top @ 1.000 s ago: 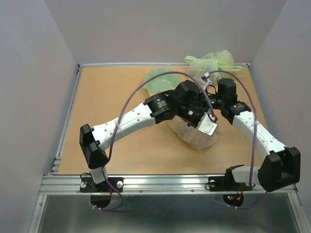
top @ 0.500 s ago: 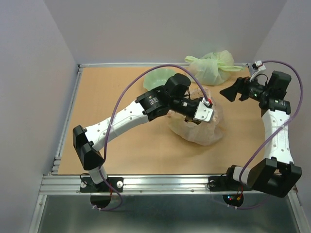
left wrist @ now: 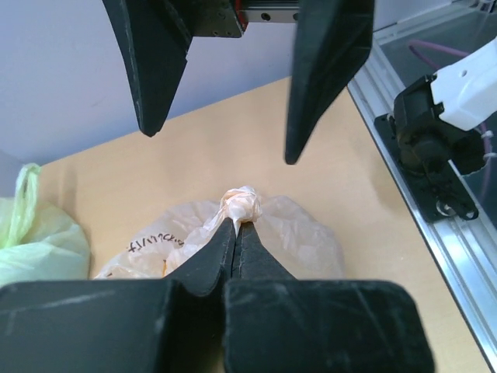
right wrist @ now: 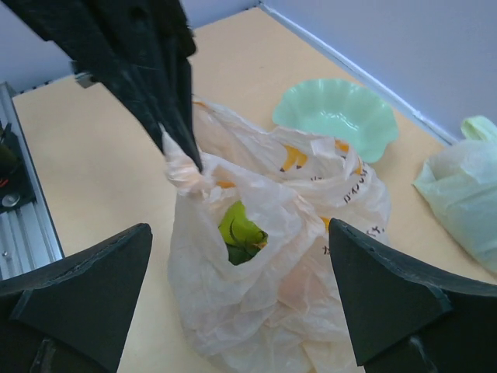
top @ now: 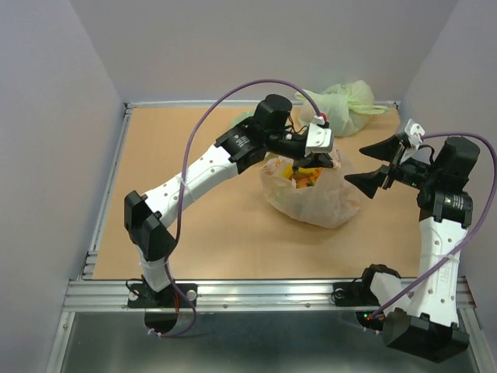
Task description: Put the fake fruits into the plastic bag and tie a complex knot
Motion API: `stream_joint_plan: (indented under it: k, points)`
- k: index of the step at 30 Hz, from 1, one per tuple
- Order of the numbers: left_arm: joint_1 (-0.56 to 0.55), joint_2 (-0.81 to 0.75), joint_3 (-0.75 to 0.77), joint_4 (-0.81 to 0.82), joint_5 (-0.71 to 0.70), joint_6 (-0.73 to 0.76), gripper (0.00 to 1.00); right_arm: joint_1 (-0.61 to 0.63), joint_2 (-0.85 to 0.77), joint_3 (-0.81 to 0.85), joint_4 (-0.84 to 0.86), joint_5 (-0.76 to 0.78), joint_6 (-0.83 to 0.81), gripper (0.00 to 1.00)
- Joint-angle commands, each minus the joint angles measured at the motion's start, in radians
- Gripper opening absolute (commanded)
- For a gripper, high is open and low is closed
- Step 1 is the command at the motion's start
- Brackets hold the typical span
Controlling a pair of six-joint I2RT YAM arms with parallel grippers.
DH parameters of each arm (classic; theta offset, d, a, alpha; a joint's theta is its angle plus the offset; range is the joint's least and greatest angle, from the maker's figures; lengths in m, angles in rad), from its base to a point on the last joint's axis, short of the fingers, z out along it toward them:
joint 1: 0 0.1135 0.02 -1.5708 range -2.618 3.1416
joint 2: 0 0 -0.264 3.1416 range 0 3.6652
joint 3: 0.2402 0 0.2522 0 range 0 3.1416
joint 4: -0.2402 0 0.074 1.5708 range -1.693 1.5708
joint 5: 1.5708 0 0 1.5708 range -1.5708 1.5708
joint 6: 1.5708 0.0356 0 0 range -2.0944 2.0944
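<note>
Now that the fake fruits (right wrist: 241,233) lie inside the plastic bag (top: 318,206), with the pale green bowl (right wrist: 334,116) just behind it, the left gripper (left wrist: 237,230) stays pinched shut on the knotted twist (left wrist: 242,203) at the bag's top. The right gripper (top: 351,164) has let go and backed off to the bag's right, wide open and empty. One knot looks made, but the mouth gapes, so more tying seems needed.

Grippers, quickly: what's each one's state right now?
Left gripper: shut on the plastic bag's twisted top.
Right gripper: open, holding nothing.
</note>
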Motion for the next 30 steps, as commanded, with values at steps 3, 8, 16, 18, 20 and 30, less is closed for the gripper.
stream_joint_plan:
  k: [3,8,16,18,20,30]
  points:
    - [-0.001,0.016,0.087,0.063,0.097,-0.054,0.00,-0.004,-0.001,-0.021,0.009,-0.143,-0.174,1.00]
    - [-0.001,0.026,0.105,0.103,0.108,-0.085,0.00,-0.002,0.083,-0.018,0.015,-0.188,-0.225,1.00]
    - [0.010,0.072,0.169,0.143,0.092,-0.135,0.00,0.246,0.160,-0.038,0.067,-0.073,-0.173,0.97]
    - [0.019,0.079,0.177,0.154,0.085,-0.144,0.00,0.300,0.163,-0.096,0.230,0.000,-0.075,0.93]
    - [0.028,0.082,0.177,0.178,0.082,-0.187,0.00,0.312,0.165,-0.141,0.333,0.033,0.032,0.86]
    - [0.087,-0.022,0.130,0.306,-0.030,-0.275,0.00,0.524,0.311,-0.264,0.841,0.188,0.310,0.46]
